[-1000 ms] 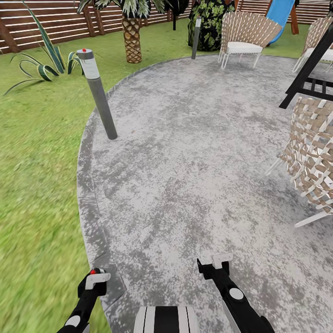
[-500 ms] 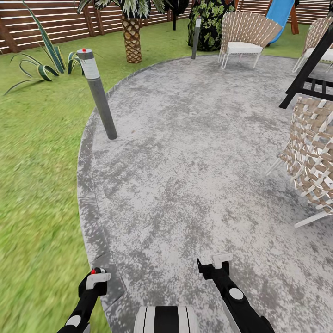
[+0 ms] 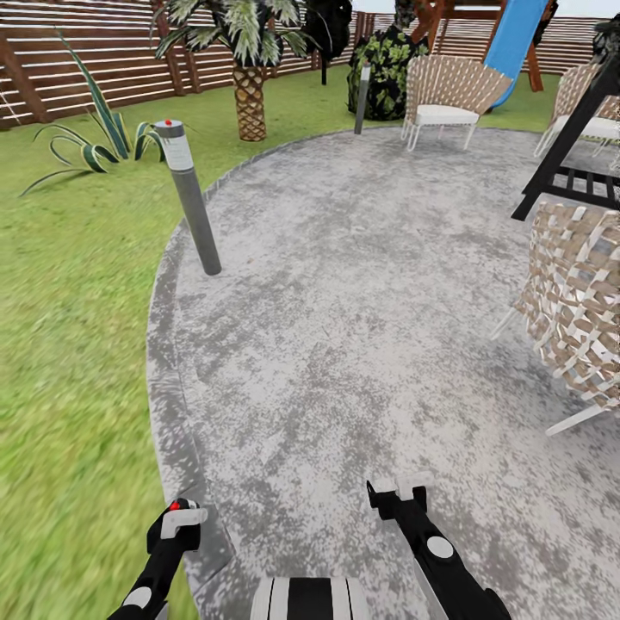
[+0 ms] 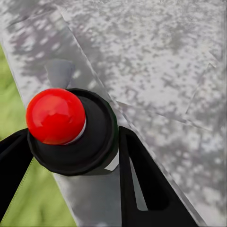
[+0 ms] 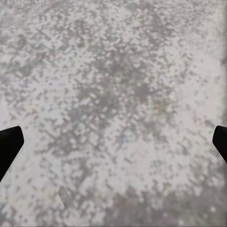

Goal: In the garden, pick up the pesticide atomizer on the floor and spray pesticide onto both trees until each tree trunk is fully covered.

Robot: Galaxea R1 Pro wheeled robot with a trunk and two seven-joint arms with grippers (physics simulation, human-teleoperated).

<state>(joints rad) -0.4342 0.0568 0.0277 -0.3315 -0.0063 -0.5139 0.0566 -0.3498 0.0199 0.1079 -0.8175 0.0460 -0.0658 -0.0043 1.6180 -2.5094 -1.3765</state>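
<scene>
1. Grey paving (image 3: 344, 301) lies under your arms, with lawn (image 3: 69, 344) at its left.
2. Your left gripper (image 4: 71, 156) is clamped on the red-topped atomizer (image 4: 71, 127) over the paving edge.
3. Your right gripper (image 5: 113, 142) hangs with jaws wide apart over paving.
4. Farther off you see a bollard (image 3: 191, 207), wicker chairs (image 3: 577, 319), a palm (image 3: 250, 77) and the fence (image 3: 86, 60).

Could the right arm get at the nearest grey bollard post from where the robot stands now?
Probably not: the bollard post stands well ahead at the paving's left edge, far beyond the right gripper, which hangs open low by the robot's base.
</scene>
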